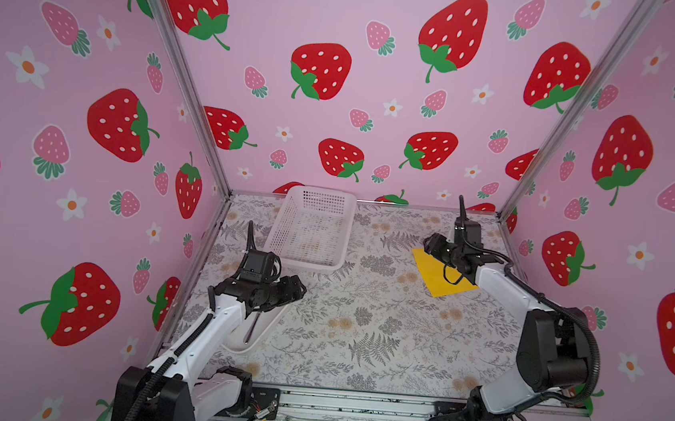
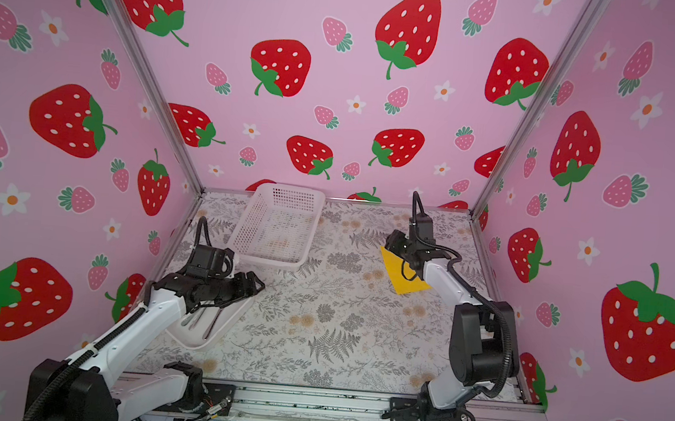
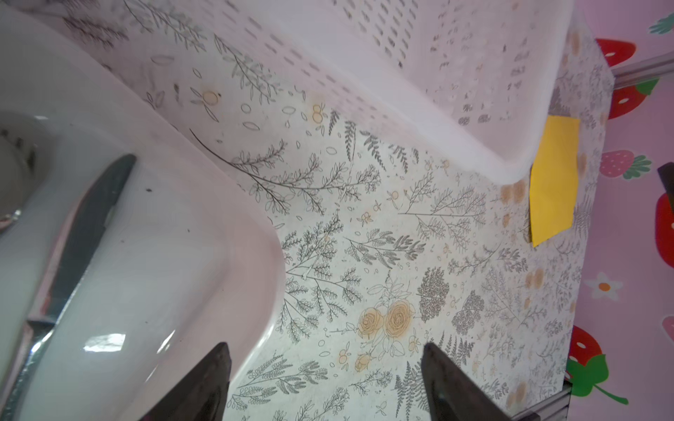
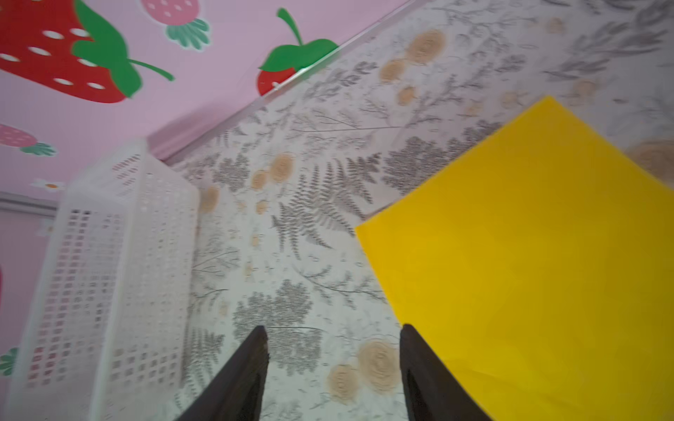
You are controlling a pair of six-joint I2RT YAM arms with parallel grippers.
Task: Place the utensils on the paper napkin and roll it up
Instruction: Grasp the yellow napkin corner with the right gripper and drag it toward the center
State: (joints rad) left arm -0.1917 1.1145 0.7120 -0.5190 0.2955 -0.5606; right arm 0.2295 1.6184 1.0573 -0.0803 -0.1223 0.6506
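The utensils [image 2: 209,321] lie in a white smooth tray [image 2: 191,342] at the front left; in the left wrist view a dark knife [image 3: 87,233] rests on the tray [image 3: 182,255]. My left gripper [image 3: 324,350] hovers open over the tray's far corner [image 1: 299,289], with only tablecloth between its fingers. The paper napkin [image 1: 434,274] is a flat yellow square at the right, partly under my right arm. My right gripper [image 4: 333,328] is open and empty at the napkin's [image 4: 529,255] left corner, one finger over its edge.
A white perforated basket [image 1: 313,230] sits flat at the back, between the tray and the napkin [image 2: 399,275]. The floral tablecloth [image 1: 359,326] covers the table. Strawberry-print walls close in the left, back and right sides.
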